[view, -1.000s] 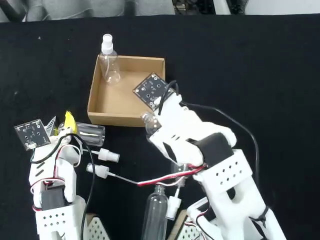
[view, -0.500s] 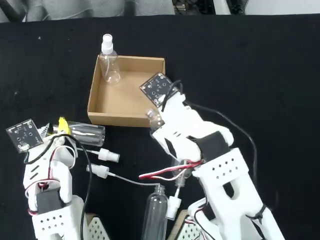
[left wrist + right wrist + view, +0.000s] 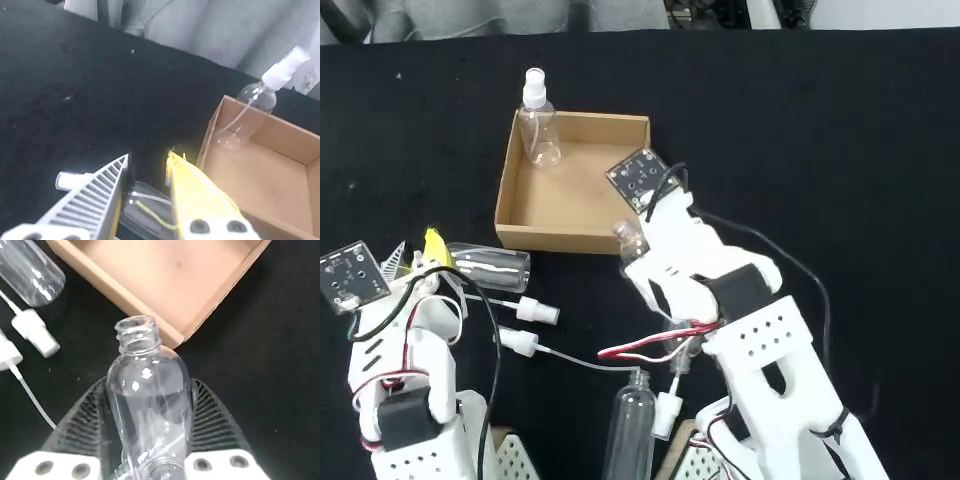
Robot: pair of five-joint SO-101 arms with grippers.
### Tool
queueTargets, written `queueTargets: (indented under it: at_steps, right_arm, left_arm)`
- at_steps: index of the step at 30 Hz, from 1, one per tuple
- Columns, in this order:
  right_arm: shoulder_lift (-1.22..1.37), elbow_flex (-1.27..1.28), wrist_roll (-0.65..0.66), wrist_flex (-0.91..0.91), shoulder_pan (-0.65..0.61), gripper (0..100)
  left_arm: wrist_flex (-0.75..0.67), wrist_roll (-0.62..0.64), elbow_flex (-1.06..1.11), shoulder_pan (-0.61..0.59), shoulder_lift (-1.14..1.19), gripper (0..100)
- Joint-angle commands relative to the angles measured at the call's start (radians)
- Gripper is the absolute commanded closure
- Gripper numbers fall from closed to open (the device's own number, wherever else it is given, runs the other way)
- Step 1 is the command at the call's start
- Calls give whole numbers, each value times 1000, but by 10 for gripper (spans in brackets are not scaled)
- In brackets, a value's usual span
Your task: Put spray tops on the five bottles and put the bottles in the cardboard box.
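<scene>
Because clear plastic this thin is light, slick and likely to buckle under a hard squeeze, the right fingers (image 3: 102, 410) are closed round the belly of an uncapped bottle (image 3: 147, 385). That is its widest part, and the grip leaves the threaded neck free for a spray top. The bottle's neck sits at the near wall of the cardboard box (image 3: 508, 215), with the right arm extended forward over the worktop (image 3: 840, 130). The left fingers (image 3: 172, 172) stand partly open and hold nothing; a lying bottle (image 3: 492, 267) with a thin tube inside shows between them, and that arm is folded upright near the box's corner. Two loose spray tops (image 3: 535, 310) lie just beside it, best taken by the stiff white head rather than the floppy tube. One capped bottle (image 3: 538, 125) leans in the box's far corner
</scene>
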Motion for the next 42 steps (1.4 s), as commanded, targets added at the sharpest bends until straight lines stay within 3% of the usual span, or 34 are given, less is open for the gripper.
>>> queueTargets:
  at_steps: [1,4,10,18,30,42]
  right_arm:
    - [-91,24,-11,-18,37,970]
    - [-183,62,-11,-18,32,970]
    - [-351,133,-5,-20,32,970]
    - [-361,140,-5,-26,32,970]
    - [-334,142,-5,-32,32,970]
    - [-334,165,-2,-60,32,969]
  left_arm:
    - [12,-83,-105,-13,5,885]
    - [12,-146,-110,-13,5,887]
    - [8,-155,-130,-15,5,888]
    - [44,-157,-248,-15,14,887]
    - [83,-147,-499,-15,370,887]
    - [115,-64,-539,-114,565,882]
